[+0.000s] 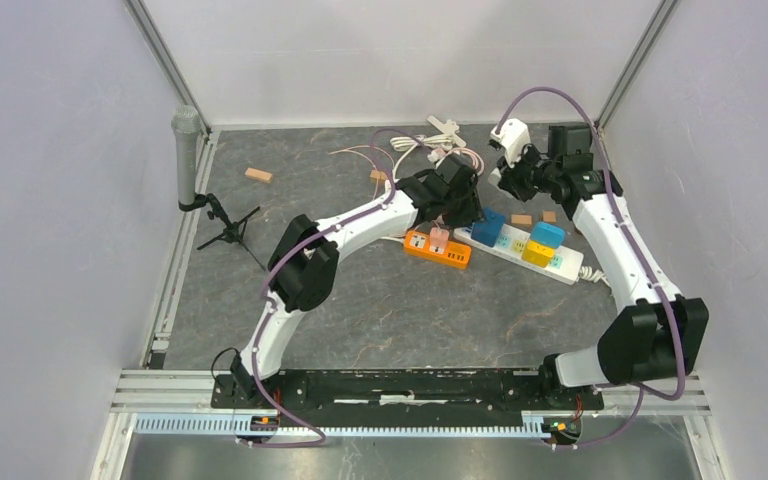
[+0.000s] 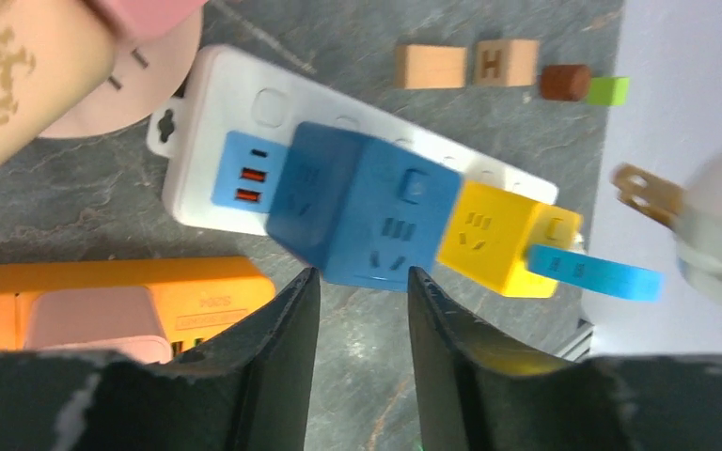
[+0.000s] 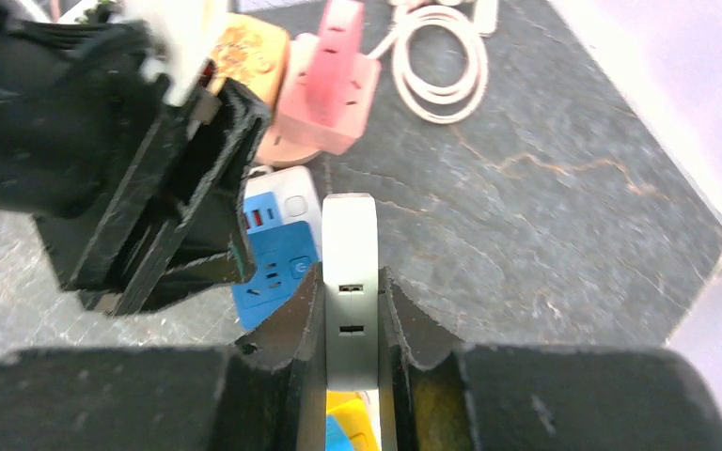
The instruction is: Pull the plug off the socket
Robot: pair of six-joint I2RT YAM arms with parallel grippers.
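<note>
Right wrist: right jaws clamp plug (image 3: 350,282), out of strip (image 2: 235,94). Left jaws partly open, blue cube (image 2: 376,216) just ahead. Risk: close arms colliding; strip dragged.

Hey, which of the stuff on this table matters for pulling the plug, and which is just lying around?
Job: white plug in the right gripper; white power strip; left gripper near it.
Lying about: orange power strip; wooden blocks; microphone; coiled cable.
</note>
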